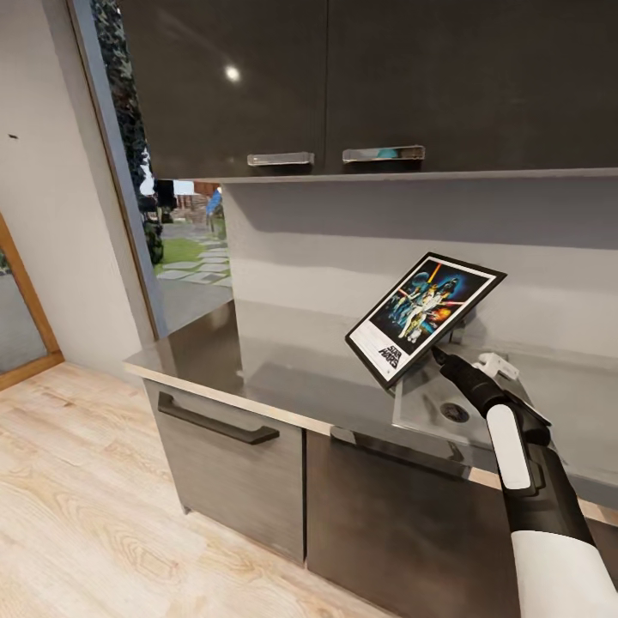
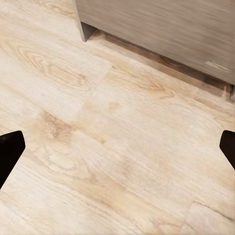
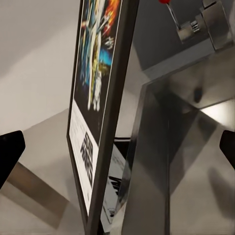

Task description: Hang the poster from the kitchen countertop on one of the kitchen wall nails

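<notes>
The right hand [image 1: 439,354] is open around the poster's lower edge, not yet gripping it; the poster rests tilted on the counter [image 1: 223,348] beside the sink [image 1: 446,403]. The left hand [image 2: 117,147] is hanging open over the floor [image 2: 98,147], holding nothing. Pickup is not done yet; hanging it on a wall nail remains.

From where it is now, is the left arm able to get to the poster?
Probably not as it stands. The left hand hangs open over the wood floor, low beside the cabinet base, while the poster is up on the kitchen countertop by the sink, at the right hand. It would have to rise first.
</notes>
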`<state>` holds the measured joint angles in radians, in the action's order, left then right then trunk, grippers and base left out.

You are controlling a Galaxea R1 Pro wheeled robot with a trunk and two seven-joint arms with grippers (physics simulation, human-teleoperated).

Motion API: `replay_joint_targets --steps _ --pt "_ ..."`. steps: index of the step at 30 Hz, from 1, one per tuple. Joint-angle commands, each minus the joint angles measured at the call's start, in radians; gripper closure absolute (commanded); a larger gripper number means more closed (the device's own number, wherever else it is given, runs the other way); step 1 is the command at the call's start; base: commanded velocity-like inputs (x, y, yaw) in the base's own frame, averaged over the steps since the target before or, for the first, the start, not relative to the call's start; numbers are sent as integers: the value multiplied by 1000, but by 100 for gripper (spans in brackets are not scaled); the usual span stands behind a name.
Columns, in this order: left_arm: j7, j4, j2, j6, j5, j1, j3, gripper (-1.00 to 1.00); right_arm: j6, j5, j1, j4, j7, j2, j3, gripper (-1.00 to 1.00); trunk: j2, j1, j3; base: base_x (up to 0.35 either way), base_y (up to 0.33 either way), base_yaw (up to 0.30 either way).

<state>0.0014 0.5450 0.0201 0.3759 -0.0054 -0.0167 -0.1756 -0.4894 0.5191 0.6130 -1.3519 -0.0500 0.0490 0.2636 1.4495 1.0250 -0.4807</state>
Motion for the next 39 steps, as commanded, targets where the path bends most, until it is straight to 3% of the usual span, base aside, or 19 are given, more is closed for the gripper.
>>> replay_joint_targets --steps 1,39 --pt "0 1 0 1 -1 0 -1 -100 -5 10 1 -1 -5 0 0 -100 1 0 -1 2 -1 0" --pt "0 1 0 2 -1 0 -2 -100 -4 10 1 2 -5 0 1 -100 1 0 -1 83 0 0"
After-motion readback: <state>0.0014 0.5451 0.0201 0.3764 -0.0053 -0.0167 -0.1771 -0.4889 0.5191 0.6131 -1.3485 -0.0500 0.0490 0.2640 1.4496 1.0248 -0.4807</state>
